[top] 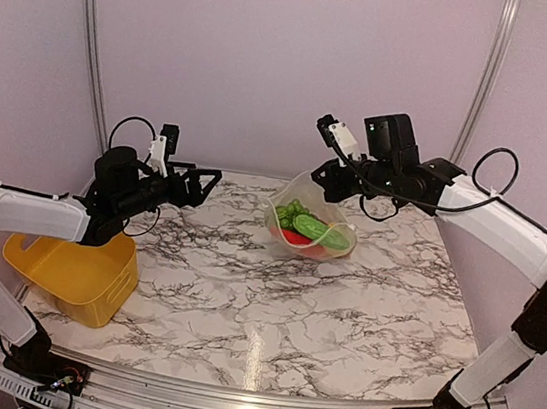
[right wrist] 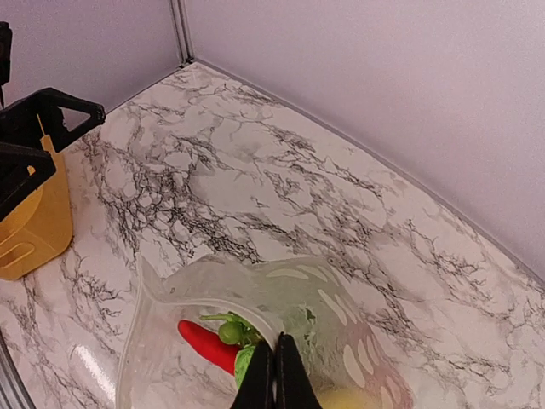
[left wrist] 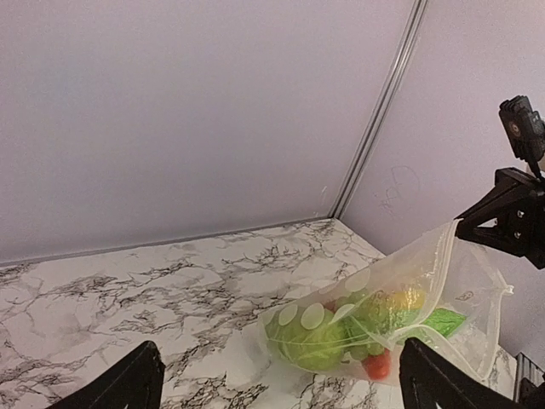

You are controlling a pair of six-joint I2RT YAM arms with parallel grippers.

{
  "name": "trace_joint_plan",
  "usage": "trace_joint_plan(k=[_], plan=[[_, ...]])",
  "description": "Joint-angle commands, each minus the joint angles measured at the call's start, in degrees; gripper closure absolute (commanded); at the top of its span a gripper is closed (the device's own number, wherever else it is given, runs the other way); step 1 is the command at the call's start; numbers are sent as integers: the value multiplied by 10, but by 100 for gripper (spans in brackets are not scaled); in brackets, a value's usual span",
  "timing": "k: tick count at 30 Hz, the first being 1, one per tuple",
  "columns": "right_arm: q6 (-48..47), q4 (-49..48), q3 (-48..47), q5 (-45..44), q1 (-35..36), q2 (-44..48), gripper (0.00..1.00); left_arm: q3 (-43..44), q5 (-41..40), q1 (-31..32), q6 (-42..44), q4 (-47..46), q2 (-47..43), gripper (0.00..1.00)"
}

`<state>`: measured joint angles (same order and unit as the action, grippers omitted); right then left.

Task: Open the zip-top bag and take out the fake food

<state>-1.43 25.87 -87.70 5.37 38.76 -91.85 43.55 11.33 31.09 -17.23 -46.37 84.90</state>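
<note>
The clear polka-dot zip-top bag (top: pixel 314 222) lies at the back middle of the marble table, one rim lifted. My right gripper (top: pixel 321 177) is shut on that rim; in the right wrist view its fingertips (right wrist: pixel 275 375) pinch the edge of the bag (right wrist: pixel 341 290) and the mouth gapes. Inside lie a red chilli (right wrist: pixel 204 341), green grapes (right wrist: pixel 228 331) and a yellow piece (right wrist: pixel 349 399). My left gripper (top: pixel 204 183) is open and empty, left of the bag and apart from it. The left wrist view shows the bag (left wrist: pixel 383 311) with the green and yellow fake food (left wrist: pixel 315 345) between its spread fingers (left wrist: pixel 128 385).
A yellow plastic basket (top: pixel 78 275) stands at the table's left edge under my left arm; it also shows in the right wrist view (right wrist: pixel 34 223). Pale walls close the back and both sides. Metal frame rails run up the back corners (top: pixel 90 49).
</note>
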Motion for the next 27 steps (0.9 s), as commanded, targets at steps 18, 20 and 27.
trace_joint_plan(k=[18, 20, 27], plan=[[122, -105, 35, -63, 27, -42, 100, 4, -21, 103, -242, -9, 103, 1], [122, -107, 35, -60, 31, -48, 100, 18, -25, 112, -240, 9, 115, 1], [120, -114, 36, -33, 35, -61, 100, 50, -18, 123, -285, 14, 171, 18]])
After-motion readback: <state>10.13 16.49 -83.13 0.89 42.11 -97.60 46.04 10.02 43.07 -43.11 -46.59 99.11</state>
